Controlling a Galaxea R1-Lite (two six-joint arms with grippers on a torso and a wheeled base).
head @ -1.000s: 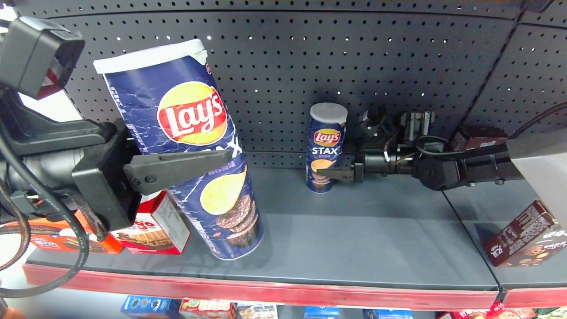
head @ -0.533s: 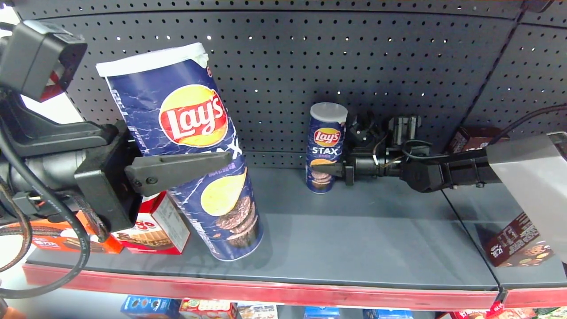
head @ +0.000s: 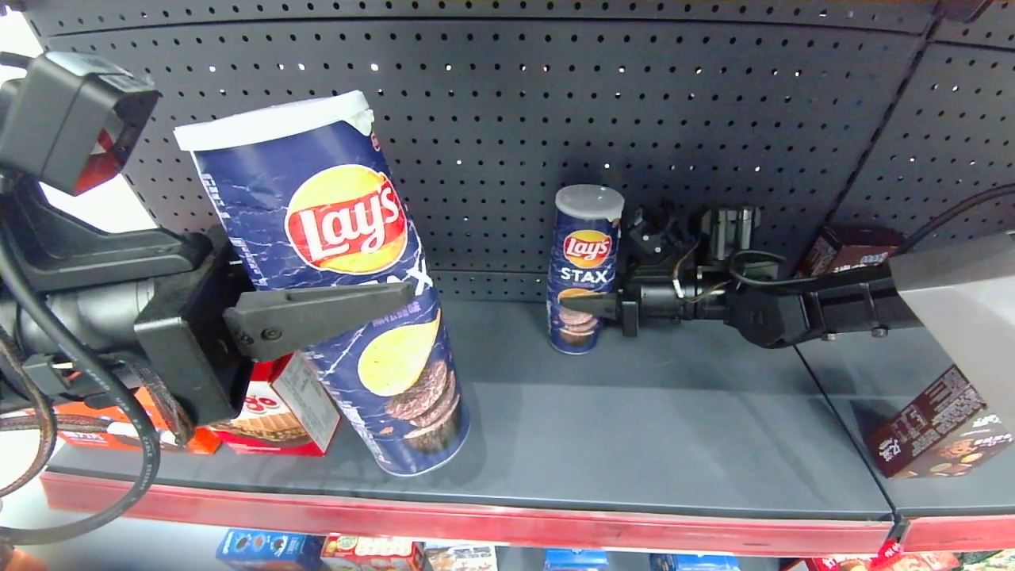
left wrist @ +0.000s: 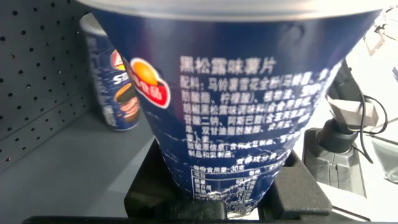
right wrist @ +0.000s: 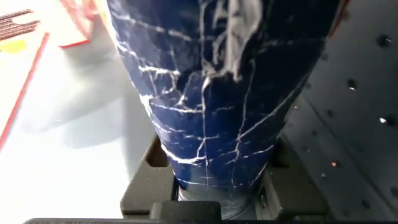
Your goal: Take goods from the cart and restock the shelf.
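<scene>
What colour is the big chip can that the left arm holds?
The can is dark blue with white veins, white lid; clearest in head view.

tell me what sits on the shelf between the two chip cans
Nothing: in the head view the grey shelf is bare between the near can and the far can.

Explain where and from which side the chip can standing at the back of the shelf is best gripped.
Grip the far can around its lower body, coming level from the right. It is a tall round tube standing upright close to the pegboard, so its curved sides suit two fingers and the back is blocked. The right claw holds it just so.
</scene>
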